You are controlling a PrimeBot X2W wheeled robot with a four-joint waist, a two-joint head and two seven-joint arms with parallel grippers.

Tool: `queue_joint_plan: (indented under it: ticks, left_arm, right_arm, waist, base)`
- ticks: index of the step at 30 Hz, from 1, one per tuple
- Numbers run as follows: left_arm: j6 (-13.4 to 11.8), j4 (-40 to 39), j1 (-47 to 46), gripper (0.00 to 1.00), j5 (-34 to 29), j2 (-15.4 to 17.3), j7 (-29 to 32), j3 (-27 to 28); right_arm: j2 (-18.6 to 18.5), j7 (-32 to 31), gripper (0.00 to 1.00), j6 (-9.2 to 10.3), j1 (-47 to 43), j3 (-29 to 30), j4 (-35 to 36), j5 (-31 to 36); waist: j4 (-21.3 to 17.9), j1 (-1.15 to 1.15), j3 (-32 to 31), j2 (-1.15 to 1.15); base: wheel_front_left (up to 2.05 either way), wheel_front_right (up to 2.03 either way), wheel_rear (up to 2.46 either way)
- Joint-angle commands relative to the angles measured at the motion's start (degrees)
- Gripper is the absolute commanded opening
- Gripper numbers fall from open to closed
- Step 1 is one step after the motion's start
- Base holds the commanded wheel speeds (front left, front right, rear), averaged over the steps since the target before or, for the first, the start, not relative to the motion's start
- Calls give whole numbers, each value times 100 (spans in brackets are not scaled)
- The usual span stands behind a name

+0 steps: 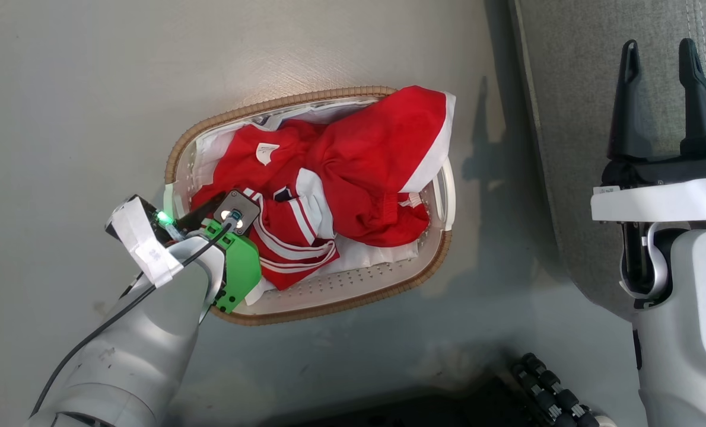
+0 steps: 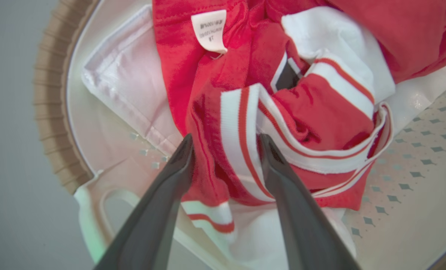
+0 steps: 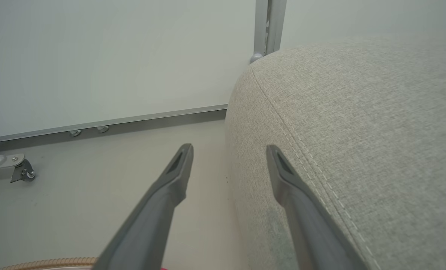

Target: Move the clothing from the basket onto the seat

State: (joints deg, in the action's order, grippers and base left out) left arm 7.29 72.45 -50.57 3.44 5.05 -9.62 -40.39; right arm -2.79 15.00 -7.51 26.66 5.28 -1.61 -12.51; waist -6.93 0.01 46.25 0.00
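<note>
My left gripper (image 2: 226, 140) is down in the basket (image 1: 353, 284), at its left end just inside the side handle (image 2: 95, 210). Its fingers stand wide apart, one on each side of a raised fold of the clothing (image 2: 313, 123) where the white-and-red striped trim runs. Both pads lie against cloth, but the fold is not pinched flat, so I judge nothing is held yet. I take that ridge because it stands up from the heap and gives the pads something to bite, where flat cloth would slip.

The red garments are bunched across the middle of the basket, and one spills over the far right rim. The white liner (image 2: 125, 82) lies beneath and beside them, close to my left finger — a careless squeeze could take it along. A sewn-in label (image 2: 209, 30) shows beyond the fold; its print is too blurred to read. A dark patch (image 2: 286, 77) tucked among the folds may be an emblem, mostly hidden. How many garments there are I cannot tell.

My right gripper (image 1: 658, 50) hangs over the near edge of the seat (image 1: 572, 118), fingers fully spread and empty — waiting there, I judge, out of the way. The grey sofa stands just right of the basket and is cut off by the picture's edge.
</note>
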Motion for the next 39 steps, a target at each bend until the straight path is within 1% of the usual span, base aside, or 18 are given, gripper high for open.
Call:
queue_joint_plan:
  ticks: [1, 2, 3, 4, 5, 6, 13, 18, 22, 24, 30, 35, 39]
  left_arm:
    - [10, 20, -19, 67, 46, 8, 26, -20]
    - [12, 32, -8, 49, 59, 7, 38, -40]
    - [14, 42, -1, 37, 61, 5, 41, -57]
    - [16, 50, 8, 33, 71, 2, 47, -78]
    - [17, 57, 15, 9, 81, -3, 52, -92]
    - [18, 63, 28, 0, 97, -10, 40, -111]
    - [17, 70, 147, 0, 193, -46, -214, -164]
    - [19, -34, 336, 0, 199, -63, -443, -261]
    - [20, -283, 517, 0, 276, 9, -542, -253]
    - [20, -475, 602, 0, 302, 77, -561, -249]
    - [22, -1515, 956, 0, 385, 373, -565, -229]
    - [16, -2248, 1110, 0, 516, 654, -567, -452]
    - [15, -2732, 954, 0, 627, 918, -567, -702]
  right_arm:
    - [-19, 28, 100, 4, 52, -25, -3, -38]
    - [-19, 28, 100, 4, 54, -48, 2, -54]
    - [-19, 28, 100, 4, 56, -61, 3, -66]
    - [-19, 28, 100, 4, 60, -74, 5, -83]
    - [-19, 28, 100, 4, 62, -80, 3, -84]
    - [-19, 28, 100, 4, 61, -85, -7, -77]
    - [-19, 28, 100, 4, -57, -53, -95, -79]
    - [-20, 28, 100, 4, -189, -42, -223, 9]
    - [-20, 28, 100, 4, -308, -46, -359, 72]
    - [-21, 28, 100, 4, -402, -40, -422, 120]
    - [-21, 28, 100, 4, -751, -28, -606, 288]
    - [-22, 28, 100, 4, -1159, -34, -765, 406]
    - [-21, 28, 100, 4, -1460, -75, -870, 452]
  waist:
    - [-14, -1, -8, 0]
    - [-25, -1, -12, 0]
    - [-33, -1, -16, 0]
    - [-42, -1, -21, 0]
    - [-48, -1, -27, 0]
    - [-53, -1, -38, 0]
    - [-34, -1, -245, 0]
    - [53, -1, -586, 0]
    - [145, -1, -981, 0]
    - [199, -1, -1214, 0]
    - [355, -1, -2009, 0]
    - [478, -1, -2781, 0]
    - [522, -1, -3328, 0]
  base:
    - [0, 0, 0]
    - [0, 0, 0]
    - [0, 0, 0]
    - [0, 0, 0]
    - [0, 0, 0]
    - [0, 0, 0]
    - [0, 0, 0]
    - [0, 0, 0]
    - [0, 0, 0]
    - [0, 0, 0]
    - [0, 0, 0]
    - [0, 0, 0]
    - [0, 0, 0]
